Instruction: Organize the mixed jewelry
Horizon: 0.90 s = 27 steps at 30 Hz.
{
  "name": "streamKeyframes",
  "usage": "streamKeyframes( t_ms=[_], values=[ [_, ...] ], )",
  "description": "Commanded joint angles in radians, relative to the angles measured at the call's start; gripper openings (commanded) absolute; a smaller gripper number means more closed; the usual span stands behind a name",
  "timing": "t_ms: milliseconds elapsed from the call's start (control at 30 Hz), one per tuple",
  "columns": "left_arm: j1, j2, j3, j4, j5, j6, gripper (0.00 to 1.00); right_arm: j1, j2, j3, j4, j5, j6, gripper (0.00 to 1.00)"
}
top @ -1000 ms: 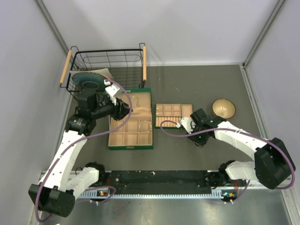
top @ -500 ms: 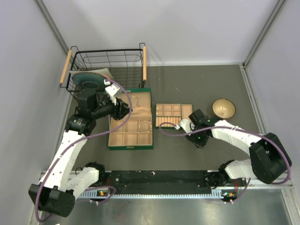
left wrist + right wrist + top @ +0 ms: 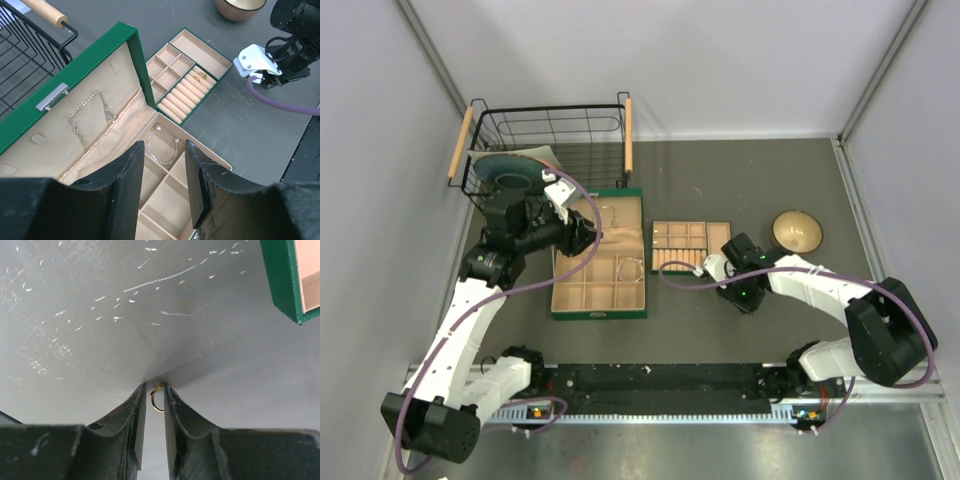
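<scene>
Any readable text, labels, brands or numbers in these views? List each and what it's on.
No legible text in any view.
Green jewellery box with beige lining: no print visible; its silver metal clasp shows no marking.
Small coloured marks on the arm base panels: too small to read.

A green hinged box (image 3: 598, 314) is lying open on the grey table (image 3: 740, 170) in front of a black wire basket (image 3: 552, 130), while a smaller compartmented tray (image 3: 703, 232) is sitting between it and a round tan bowl (image 3: 798, 231).
</scene>
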<state>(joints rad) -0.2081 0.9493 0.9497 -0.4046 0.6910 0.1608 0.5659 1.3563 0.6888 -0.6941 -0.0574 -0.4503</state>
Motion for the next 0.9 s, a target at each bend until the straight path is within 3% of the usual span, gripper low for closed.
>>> streamKeyframes(
  t_ms=[0, 333, 667, 867],
  values=[
    [0.004, -0.012, -0.005, 0.043, 0.007, 0.017, 0.43, -0.009, 0.035, -0.009, 0.027, -0.005, -0.007, 0.18],
    [0.004, -0.015, -0.011, 0.043, 0.005, 0.028, 0.43, -0.009, 0.006, 0.003, 0.021, 0.004, -0.001, 0.01],
    [0.004, 0.003, -0.031, 0.081, 0.09, 0.028, 0.43, -0.011, -0.068, 0.198, -0.136, -0.202, 0.009, 0.0],
    [0.004, 0.009, -0.04, 0.101, 0.105, 0.02, 0.43, -0.009, 0.016, 0.262, -0.143, -0.334, 0.013, 0.0]
  ],
)
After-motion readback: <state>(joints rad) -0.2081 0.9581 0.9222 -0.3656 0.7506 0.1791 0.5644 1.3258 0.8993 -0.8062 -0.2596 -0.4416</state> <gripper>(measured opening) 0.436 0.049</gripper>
